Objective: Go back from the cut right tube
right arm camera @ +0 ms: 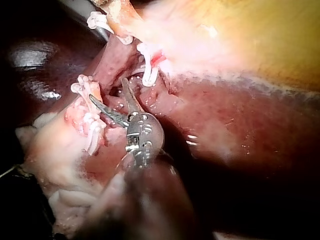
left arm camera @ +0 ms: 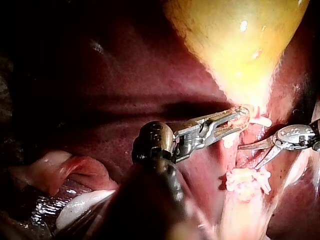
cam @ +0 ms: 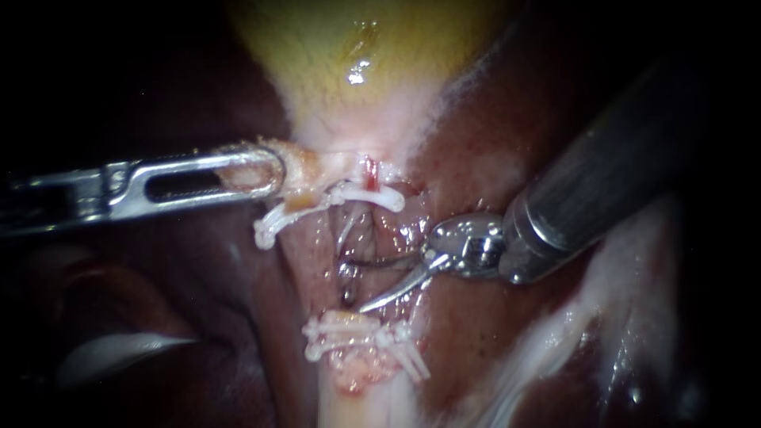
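Right instrument's (cam: 353,284) pincer gapes between clips (cam: 357,331); left instrument's (cam: 273,173) pincer clamps gallbladder (cam: 357,79).

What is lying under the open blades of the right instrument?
Wet reddish tissue between the upper clips and lower clips. What lies directly beneath the blades of the right instrument is covered.

Left instrument (cam: 273,170): polished metal. Right instrument (cam: 353,281): bright metal blades, duller shaft. Clips (cam: 349,333): matt plastic. Gallbladder (cam: 357,71): wet, glossy.
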### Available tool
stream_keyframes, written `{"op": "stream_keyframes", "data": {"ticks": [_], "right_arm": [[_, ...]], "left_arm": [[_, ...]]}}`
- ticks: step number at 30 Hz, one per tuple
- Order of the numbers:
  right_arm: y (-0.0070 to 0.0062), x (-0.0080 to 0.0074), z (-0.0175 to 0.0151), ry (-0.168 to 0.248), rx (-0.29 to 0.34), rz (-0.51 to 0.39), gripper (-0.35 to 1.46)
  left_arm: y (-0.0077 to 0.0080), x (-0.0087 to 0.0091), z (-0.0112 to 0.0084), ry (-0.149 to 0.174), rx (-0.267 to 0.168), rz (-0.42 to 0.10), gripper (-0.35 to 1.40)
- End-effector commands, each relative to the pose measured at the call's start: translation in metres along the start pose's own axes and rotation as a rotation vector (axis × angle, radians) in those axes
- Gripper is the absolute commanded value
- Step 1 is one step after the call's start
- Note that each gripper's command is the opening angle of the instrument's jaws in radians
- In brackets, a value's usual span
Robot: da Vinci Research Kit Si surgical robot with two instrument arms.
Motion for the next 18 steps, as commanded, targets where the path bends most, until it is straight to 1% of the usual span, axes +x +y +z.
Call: {"op": "stream_keyframes", "data": {"ticks": [1,2,4,5,7,10,12,15,17,18], "right_arm": [[0.0000,0.0000,-0.0002,0.002,-0.012,0.001,1.38],[0.0000,-0.0001,-0.0002,0.005,-0.035,-0.005,1.38],[-0.0003,-0.0001,-0.0003,0.014,-0.105,-0.026,1.45],[-0.0005,-0.0002,-0.0004,0.015,-0.126,-0.038,1.45],[-0.0009,-0.0002,-0.0005,0.015,-0.146,-0.052,1.45],[-0.0018,-0.0003,-0.0011,0.012,-0.205,-0.089,1.45],[-0.0024,-0.0002,-0.0018,0.007,-0.252,-0.124,1.45],[-0.0032,0.0001,-0.0034,-0.007,-0.306,-0.170,1.45],[-0.0037,0.0004,-0.0048,-0.023,-0.357,-0.209,1.45],[-0.0039,0.0005,-0.0055,-0.030,-0.372,-0.225,1.45]], "left_arm": [[0.0000,0.0000,0.0000,0.000,0.000,0.000,-0.35],[0.0000,0.0000,0.0000,0.000,0.000,0.000,-0.35],[0.0000,0.0000,0.0000,0.000,0.000,0.000,-0.35],[0.0000,0.0000,-0.0001,0.000,0.000,0.000,-0.35],[0.0000,0.0000,-0.0001,0.000,0.001,0.000,-0.35],[0.0000,0.0000,-0.0001,0.000,0.001,0.000,-0.35],[0.0000,0.0000,-0.0001,0.001,0.001,0.000,-0.35],[0.0001,0.0000,-0.0001,0.001,0.001,0.000,-0.35],[0.0001,0.0000,-0.0002,0.001,0.001,0.000,-0.35],[0.0001,0.0000,-0.0002,0.001,0.001,0.000,-0.35]]}}
